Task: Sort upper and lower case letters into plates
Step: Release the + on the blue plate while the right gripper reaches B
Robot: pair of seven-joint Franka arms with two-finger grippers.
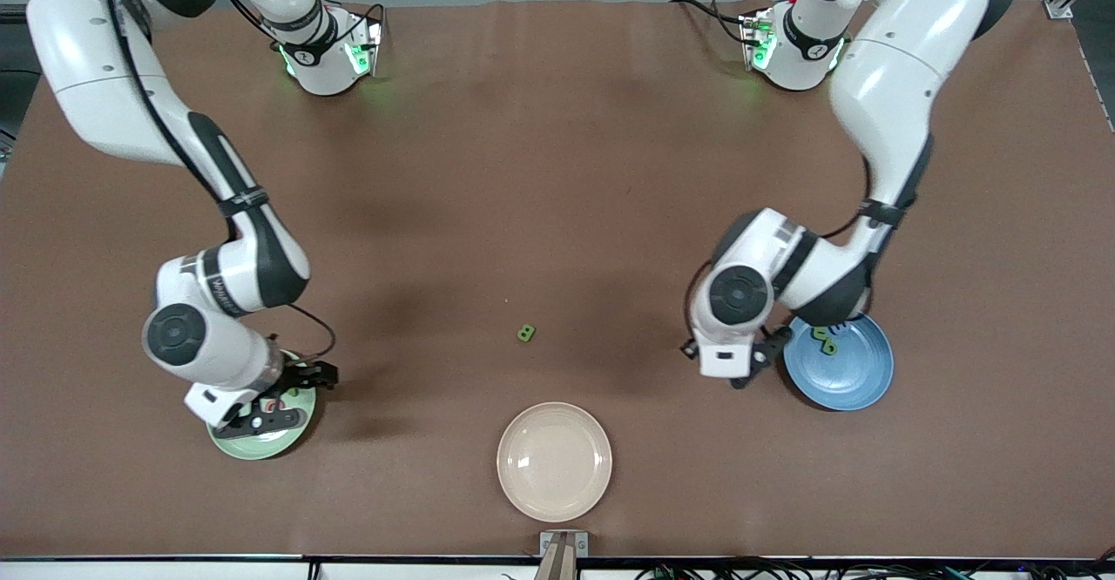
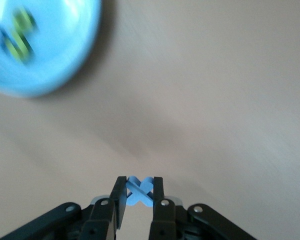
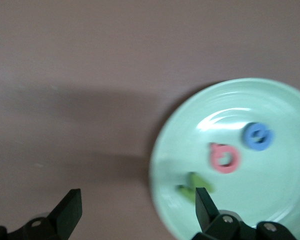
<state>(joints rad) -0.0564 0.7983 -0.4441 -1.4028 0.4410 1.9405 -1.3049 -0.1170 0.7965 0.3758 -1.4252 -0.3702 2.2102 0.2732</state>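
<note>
My left end effector (image 2: 138, 192) pinches the blue x (image 2: 139, 190) beside the blue plate (image 1: 858, 380); releasing early drops it on the counter (image 1: 557, 171); my right end effector (image 3: 137, 210) gapes over the green plate (image 3: 270, 125).

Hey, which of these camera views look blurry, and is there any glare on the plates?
Left wrist view: the round glossy blue plate is smeared, while the left claw shut on the tiny flat blue letter stays sharp. Right wrist view: soft, glare on the round pale green plate. Front view: sharp, faint sheen on the round cream-beige plate.
</note>
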